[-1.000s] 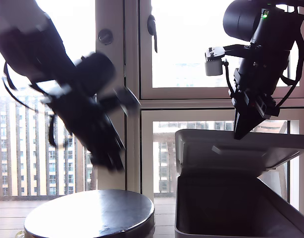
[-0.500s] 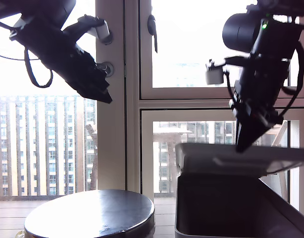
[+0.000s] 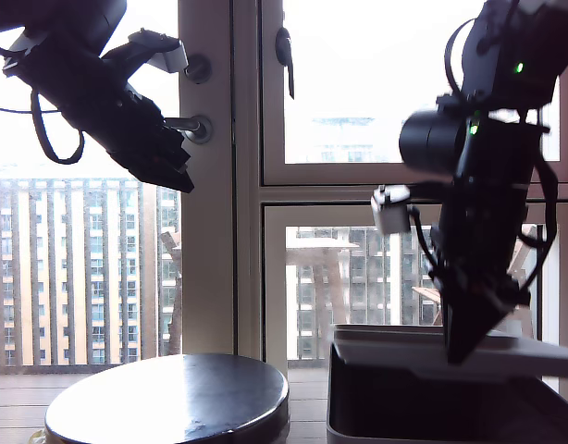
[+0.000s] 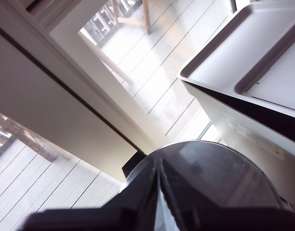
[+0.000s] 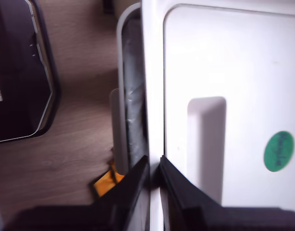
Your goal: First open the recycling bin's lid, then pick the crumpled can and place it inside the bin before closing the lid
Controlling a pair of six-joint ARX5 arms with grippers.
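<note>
Over the bin [image 3: 376, 407], the lid [image 5: 224, 72] is gripped at its rim by my second gripper [image 5: 154, 173], nearly lowered; no can is visible. My first gripper [image 4: 159, 192] is pinched together, empty.

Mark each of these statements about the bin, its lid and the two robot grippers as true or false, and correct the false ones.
1. The lid lies nearly flat over the recycling bin. True.
2. My second gripper has its fingertips at the lid's edge. True.
3. My first gripper is pressing on the lid. False: in the exterior view it hangs high at that view's left, away from the bin.
4. A crumpled can lies on the round dark table. False: no can shows on it.
5. The lid's emblem is red. False: it is green.
</note>
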